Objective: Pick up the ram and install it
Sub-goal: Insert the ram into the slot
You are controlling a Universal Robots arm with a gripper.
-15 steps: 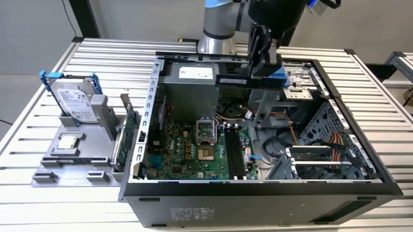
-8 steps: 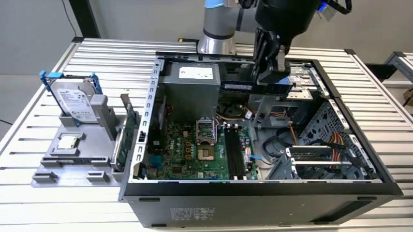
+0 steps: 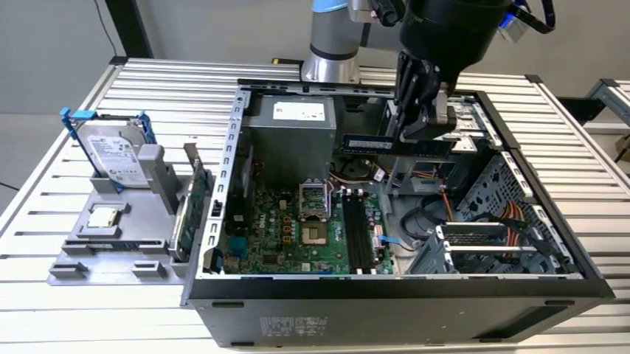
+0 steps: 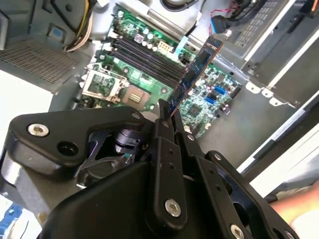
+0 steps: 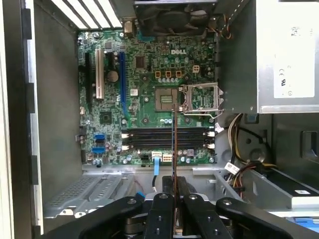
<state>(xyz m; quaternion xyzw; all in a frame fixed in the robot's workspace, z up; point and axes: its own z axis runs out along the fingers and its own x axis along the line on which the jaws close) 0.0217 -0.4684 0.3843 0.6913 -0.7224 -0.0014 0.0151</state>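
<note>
The ram [image 3: 374, 143] is hanging in the air over the far part of the open computer case [image 3: 394, 310]. The claw [image 3: 426, 131] is squeezing shut on the middle of it, so the picking up is done. The ram is not yet sitting in the long black slots [image 5: 167, 139] on the green board [image 5: 149, 99] down below. The case is sitting on the worktop [image 3: 59, 310].

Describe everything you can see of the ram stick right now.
The ram is a long, thin blue circuit-board stick with dark chips along its face. The gripper is shut on its middle, so it juts level toward the exterior view's left and right, in the air above the open computer case. In the first wrist view it appears edge-on over the black memory slots, not seated. Nothing but the gripper touches it.
</note>
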